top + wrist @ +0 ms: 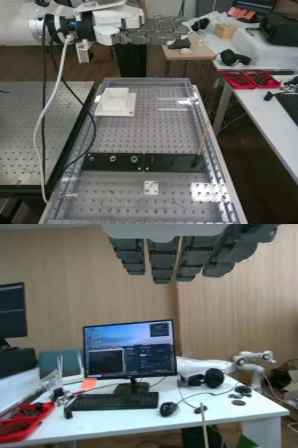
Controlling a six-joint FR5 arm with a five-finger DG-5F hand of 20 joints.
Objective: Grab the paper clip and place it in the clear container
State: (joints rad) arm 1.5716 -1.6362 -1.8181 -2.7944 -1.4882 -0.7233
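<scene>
while the fingers [149, 36] extend straight, slightly apart | white block [116, 102] well below | clip too small to place

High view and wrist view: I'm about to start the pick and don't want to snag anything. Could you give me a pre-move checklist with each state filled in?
1. Hand empty, fingers straight: ok.
2. Hand raised off the bench: ok.
3. Wrist camera aimed at the bench: not ok; it faces a desk with a monitor.
4. Paper clip pinpointed: cannot tell.
5. Clear container identified for the drop: cannot tell.
6. Bench free of upright snags: not ok; a thin rod rises from the right end of the black strip.
</scene>
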